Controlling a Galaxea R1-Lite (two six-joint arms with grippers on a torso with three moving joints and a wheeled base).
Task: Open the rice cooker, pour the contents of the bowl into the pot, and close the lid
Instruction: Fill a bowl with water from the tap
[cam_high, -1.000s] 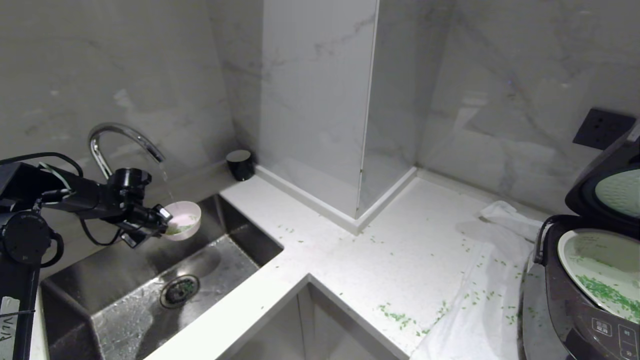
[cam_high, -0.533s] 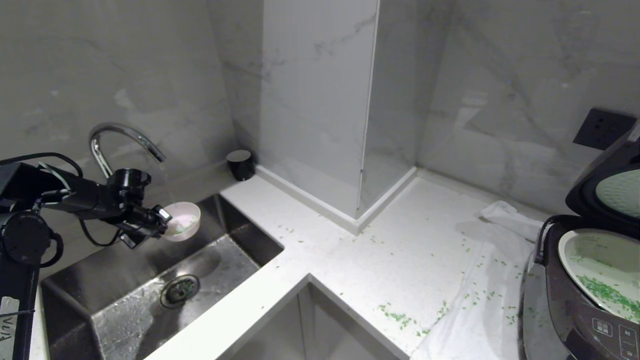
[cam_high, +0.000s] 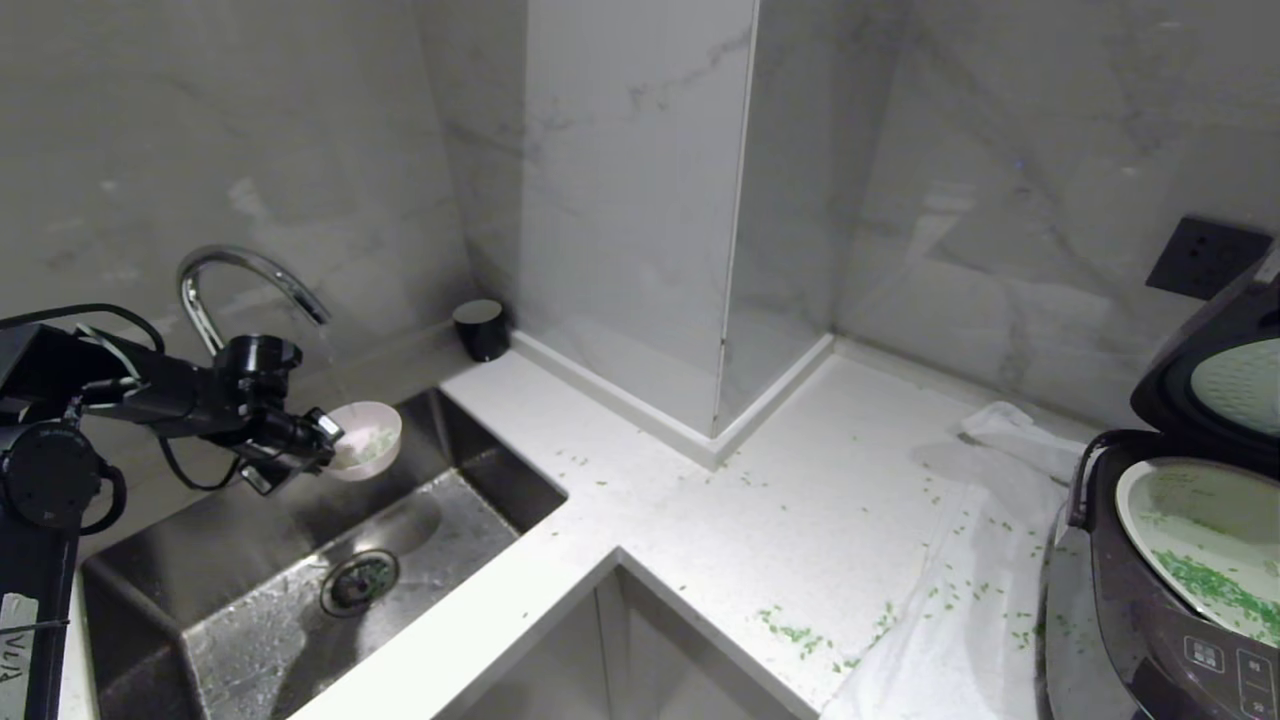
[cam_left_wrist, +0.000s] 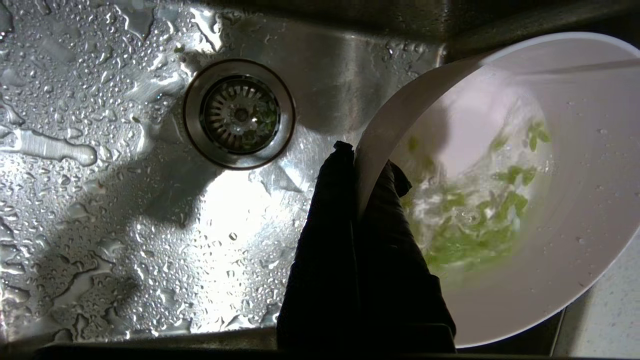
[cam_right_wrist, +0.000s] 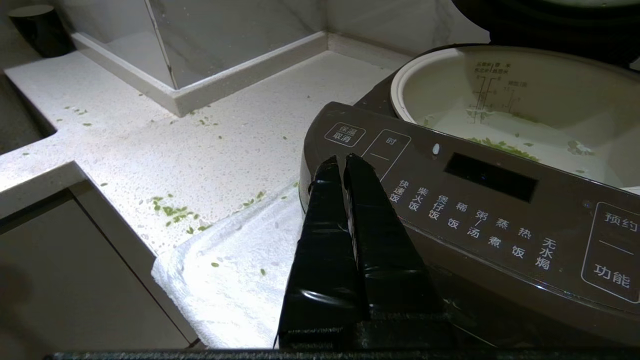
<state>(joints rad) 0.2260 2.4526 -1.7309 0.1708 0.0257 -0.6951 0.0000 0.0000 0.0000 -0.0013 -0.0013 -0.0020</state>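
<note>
Over the sink (cam_high: 250, 600) at the desk's left end, my left gripper (cam_left_wrist: 356, 165) has its fingers pinched on the bowl's (cam_high: 368, 438) rim; my right gripper (cam_right_wrist: 345, 167), fingers together, hangs beside the rice cooker (cam_right_wrist: 475, 200).

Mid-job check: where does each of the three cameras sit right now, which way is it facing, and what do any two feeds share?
Head view: high, looking down over the counter; sink left, rice cooker right; left arm in frame.
Left wrist view: behind the left gripper, looking down into the sink; fingers pinch the bowl rim.
Right wrist view: behind the shut right gripper, facing the cooker's panel and pot.
Shared: bowl and sink in head and left wrist views; cooker in head and right wrist views.
</note>
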